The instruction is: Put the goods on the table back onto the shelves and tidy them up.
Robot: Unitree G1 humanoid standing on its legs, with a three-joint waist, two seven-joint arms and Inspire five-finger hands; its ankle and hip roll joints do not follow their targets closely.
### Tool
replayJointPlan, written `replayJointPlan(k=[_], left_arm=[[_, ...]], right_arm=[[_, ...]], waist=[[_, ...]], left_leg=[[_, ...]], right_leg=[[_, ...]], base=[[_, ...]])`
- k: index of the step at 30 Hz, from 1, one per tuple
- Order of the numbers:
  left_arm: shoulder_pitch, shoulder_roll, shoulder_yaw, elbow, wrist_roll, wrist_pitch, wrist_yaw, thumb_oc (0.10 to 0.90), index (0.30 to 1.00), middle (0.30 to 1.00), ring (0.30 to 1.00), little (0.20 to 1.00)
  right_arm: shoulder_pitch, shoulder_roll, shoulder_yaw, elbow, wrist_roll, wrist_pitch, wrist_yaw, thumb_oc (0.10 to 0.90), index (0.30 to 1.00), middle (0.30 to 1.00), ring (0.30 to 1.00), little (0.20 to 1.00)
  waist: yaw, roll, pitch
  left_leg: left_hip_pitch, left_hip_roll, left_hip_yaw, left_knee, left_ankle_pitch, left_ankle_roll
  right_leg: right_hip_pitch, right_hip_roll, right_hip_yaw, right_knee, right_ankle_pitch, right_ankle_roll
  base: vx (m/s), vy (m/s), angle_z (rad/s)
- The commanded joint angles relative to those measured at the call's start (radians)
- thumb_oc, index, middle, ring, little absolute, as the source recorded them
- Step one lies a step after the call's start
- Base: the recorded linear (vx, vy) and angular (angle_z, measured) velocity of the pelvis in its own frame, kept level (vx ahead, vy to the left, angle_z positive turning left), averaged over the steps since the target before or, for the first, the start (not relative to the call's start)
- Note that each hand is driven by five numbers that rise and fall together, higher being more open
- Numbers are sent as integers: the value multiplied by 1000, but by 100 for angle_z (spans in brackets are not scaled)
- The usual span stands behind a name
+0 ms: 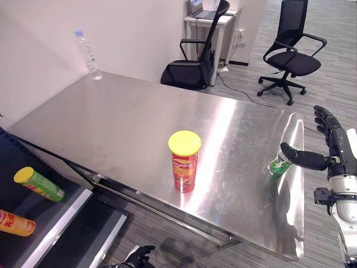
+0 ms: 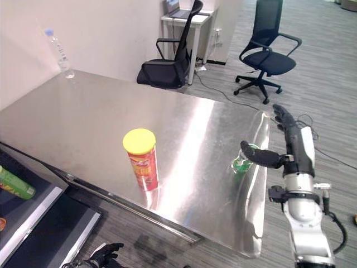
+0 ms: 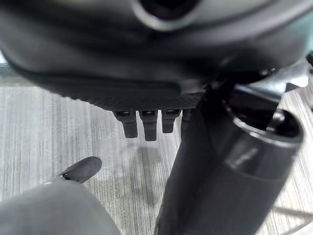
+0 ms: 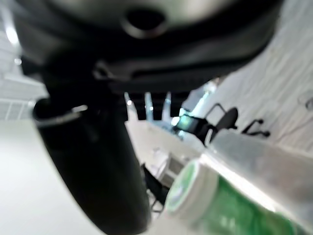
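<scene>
At nine o'clock in the head views, a dark shelf point(image 1: 61, 215) holds a green tube with a yellow lid point(image 1: 39, 183) and, at eight o'clock, an orange canister point(image 1: 15, 223), both lying down. A clear plastic bottle point(image 1: 89, 54) stands at eleven o'clock on the far corner of the steel table point(image 1: 122, 123). A red cylindrical can with a yellow lid point(image 1: 184, 161) stands upright near the table's front edge. At six o'clock the left hand point(image 2: 106, 254) hangs low over the floor with relaxed fingers, holding nothing. At three o'clock, a green can with a white rim point(image 1: 278, 166) sits at the table's right edge; the right hand point(image 1: 326, 146) is open, its thumb near the can and its fingers straight behind it.
</scene>
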Motion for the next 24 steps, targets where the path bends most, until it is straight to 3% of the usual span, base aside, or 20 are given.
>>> replayJointPlan(k=[1, 24], left_arm=[[9, -37, -52, 129, -1, -6, -10, 800, 900, 900, 900, 900], [6, -35, -84, 116, 16, -7, -24, 800, 900, 900, 900, 900]], right_arm=[[-46, -34, -141, -171, 51, -114, -1, 800, 900, 900, 900, 900], [-37, -55, -105, -32, -36, -56, -25, 800, 900, 900, 900, 900]], waist=[[25, -68, -52], [12, -69, -39]], left_leg=[[20, 17, 15, 3, -60, -14], [32, 5, 42, 3, -82, -6]], right_leg=[[27, -36, 23, 30, -51, 48], [19, -55, 53, 16, -38, 53]], base=[[9, 26, 10], [11, 7, -3]])
